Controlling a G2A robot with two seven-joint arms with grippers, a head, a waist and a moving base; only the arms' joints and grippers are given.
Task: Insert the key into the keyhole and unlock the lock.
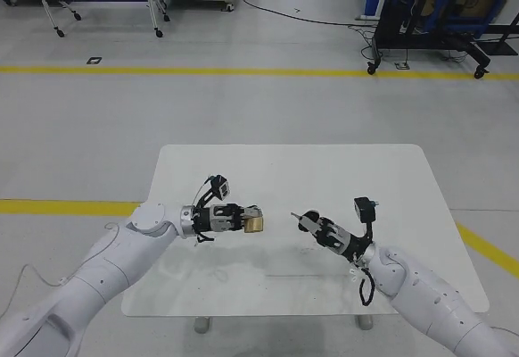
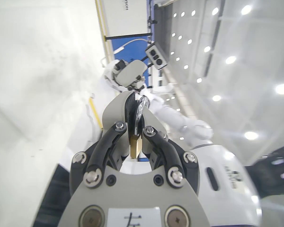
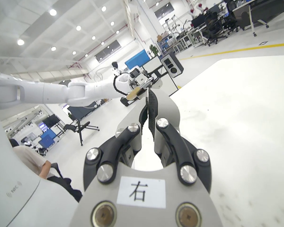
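Above the white table [image 1: 331, 170], my left gripper [image 1: 238, 219] is shut on a brass padlock [image 1: 254, 223] whose body sticks out toward the table's front edge. In the left wrist view the padlock [image 2: 135, 148] sits between the fingers [image 2: 153, 121], with its shiny shackle [image 2: 142, 103] at their tips. My right gripper [image 1: 307, 220] faces it across a small gap, shut on a thin metal key [image 1: 294, 216] that points at the padlock. In the right wrist view the key [image 3: 147, 92] pokes out past the black pads [image 3: 152, 106], in line with the far padlock [image 3: 134, 93].
Both grippers hover over the middle of the table, a little toward its front edge. Yellow floor lines run behind and beside the table. Wheeled frames and carts stand far back across the floor.
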